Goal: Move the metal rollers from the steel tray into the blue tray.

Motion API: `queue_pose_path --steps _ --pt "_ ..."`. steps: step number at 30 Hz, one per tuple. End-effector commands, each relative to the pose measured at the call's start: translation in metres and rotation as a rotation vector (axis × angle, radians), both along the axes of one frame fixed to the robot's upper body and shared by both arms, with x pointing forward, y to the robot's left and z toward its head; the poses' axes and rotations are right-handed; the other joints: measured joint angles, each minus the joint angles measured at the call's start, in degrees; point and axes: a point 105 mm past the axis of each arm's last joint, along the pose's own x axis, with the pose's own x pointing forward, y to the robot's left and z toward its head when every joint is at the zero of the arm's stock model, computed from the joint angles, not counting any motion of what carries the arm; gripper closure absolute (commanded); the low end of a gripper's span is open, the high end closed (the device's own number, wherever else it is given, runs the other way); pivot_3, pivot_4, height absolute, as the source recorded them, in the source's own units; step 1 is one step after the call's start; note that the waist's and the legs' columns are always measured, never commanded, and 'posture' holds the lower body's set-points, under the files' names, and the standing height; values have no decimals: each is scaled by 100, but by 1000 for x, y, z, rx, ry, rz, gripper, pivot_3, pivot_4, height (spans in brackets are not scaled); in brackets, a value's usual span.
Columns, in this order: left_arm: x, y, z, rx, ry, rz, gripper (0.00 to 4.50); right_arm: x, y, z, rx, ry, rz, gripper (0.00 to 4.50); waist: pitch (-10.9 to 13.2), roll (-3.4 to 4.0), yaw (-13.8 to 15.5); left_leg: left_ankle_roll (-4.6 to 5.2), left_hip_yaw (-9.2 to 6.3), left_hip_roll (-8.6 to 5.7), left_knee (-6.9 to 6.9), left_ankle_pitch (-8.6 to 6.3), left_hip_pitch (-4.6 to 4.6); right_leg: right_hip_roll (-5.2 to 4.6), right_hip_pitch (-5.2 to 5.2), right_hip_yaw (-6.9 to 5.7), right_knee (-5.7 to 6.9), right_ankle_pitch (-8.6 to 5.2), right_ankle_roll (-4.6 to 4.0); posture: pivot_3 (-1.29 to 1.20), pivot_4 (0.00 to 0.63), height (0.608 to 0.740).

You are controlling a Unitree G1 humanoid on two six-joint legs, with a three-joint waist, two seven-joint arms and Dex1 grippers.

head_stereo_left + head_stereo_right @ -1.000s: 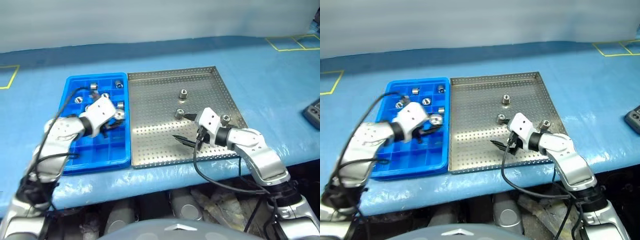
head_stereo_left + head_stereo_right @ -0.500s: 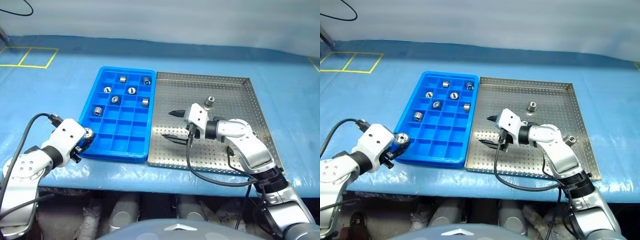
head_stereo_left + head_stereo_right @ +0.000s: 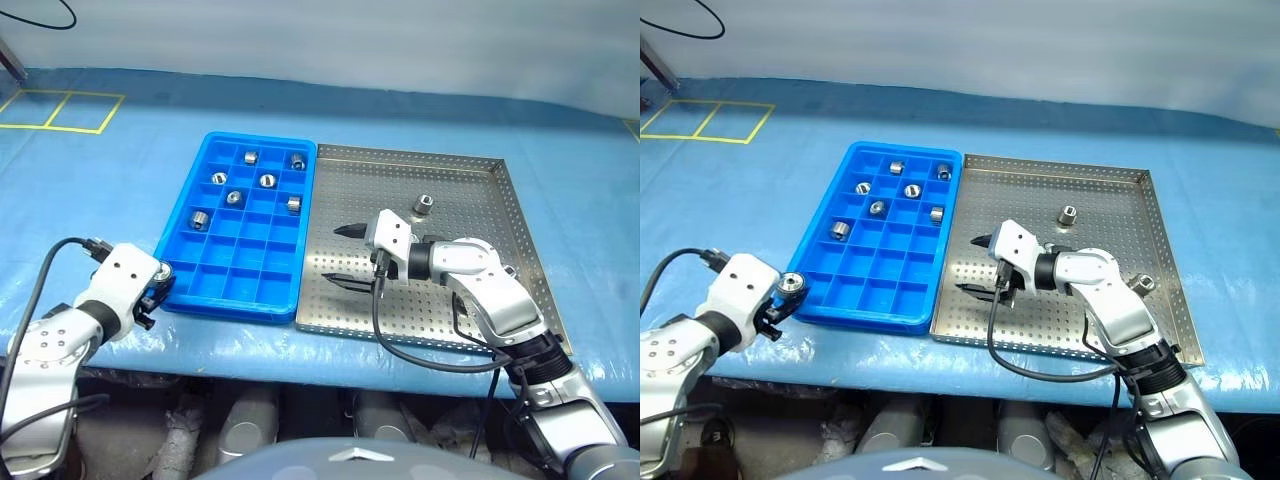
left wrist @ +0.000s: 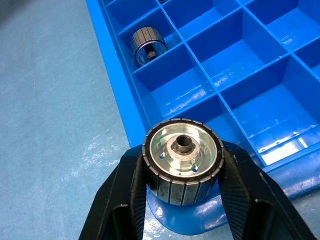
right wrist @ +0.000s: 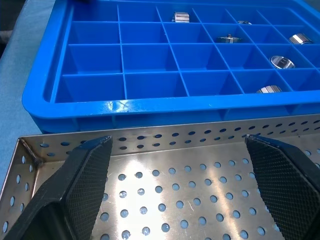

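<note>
Roller clamped endwise in left gripper, bore facing camera, at blue tray's near-left corner, probably just outside the rim. Right gripper spread wide, empty, over steel tray; two rollers remain there.

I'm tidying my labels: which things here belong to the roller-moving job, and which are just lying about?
Job: steel tray; blue tray; loose roller on the steel tray; sorted rollers in blue compartments; held roller in the shut left pincer; open right pincer.
Lying about: yellow tape marks; black cable; blue table cover.
</note>
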Motion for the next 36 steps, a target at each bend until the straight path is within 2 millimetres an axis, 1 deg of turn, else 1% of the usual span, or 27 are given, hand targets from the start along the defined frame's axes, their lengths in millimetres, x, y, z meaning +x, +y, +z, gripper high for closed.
queue_pose_path --steps 1,3,6,8,13,16,19,22,25,28,29,32,36 --pt "5 1 5 15 -28 -7 1769 -2 1 15 21 -62 15 0 0 0 2 0 -2 0 -1 0 0 0 0 -2 0 0 -1 104 150 740" --pt "9 2 9 7 -49 10 1162 -2 1 15 23 -63 11 0 0 0 1 -2 -8 -1 -1 1 0 -2 2 -8 0 -1 -2 82 150 740" --pt "14 -1 15 -32 -84 11 1162 -2 1 15 25 -66 8 0 0 0 -1 -6 -14 -1 -2 3 -2 -3 4 -15 0 -2 -3 80 150 740" --pt "17 -10 23 -62 -119 -34 1162 -1 1 16 28 -70 5 0 0 0 -5 -7 -18 -1 -2 4 -1 -3 6 -18 -1 -2 -3 73 150 740" --pt "25 -41 44 -189 -208 -182 1162 1 -2 19 31 -85 -19 0 0 1 -7 -12 -24 -2 -2 7 -2 -6 8 -24 -1 -2 -4 40 150 740" --pt "40 -72 57 -259 -255 -323 1162 2 -10 21 31 -102 -66 0 0 0 2 -16 -29 -4 -2 9 -3 -7 11 -29 -1 -3 -6 -2 150 740" --pt "63 -96 62 -277 -291 -410 1162 4 -21 21 21 -117 -133 0 -1 2 -15 -18 -32 -9 2 12 2 -9 23 -35 -4 -2 -4 -40 150 740" --pt "91 -125 54 -299 -260 -500 1162 2 -33 21 12 -130 -202 0 -2 4 -78 -15 -30 -10 1 11 17 -8 41 -35 -9 -2 -3 -126 150 740" --pt "114 -155 43 -301 -193 -599 1162 -6 -41 22 12 -134 -243 0 -2 4 -227 -12 -26 -12 3 10 19 -6 50 -39 -15 -2 -2 -192 150 740" --pt "131 -172 37 -293 -166 -648 1162 -13 -43 21 11 -130 -267 0 -2 5 -432 -5 -23 -9 3 5 18 -4 45 -31 -17 -2 1 -239 150 740" --pt "137 -181 36 -293 -153 -672 1162 -15 -45 20 15 -130 -283 0 -3 5 -498 -3 -20 -8 2 4 17 -3 41 -26 -18 -2 2 -254 150 740" --pt "148 -204 30 -305 -111 -741 1162 -20 -50 20 24 -129 -327 0 -3 6 -644 5 -14 -8 2 -1 14 -3 37 -20 -18 -4 8 -298 150 740" --pt "153 -222 17 -308 -49 -790 1162 -26 -52 20 30 -128 -356 0 -3 7 -882 16 -5 -10 3 -7 15 -5 37 -9 -17 -7 19 -353 150 740"
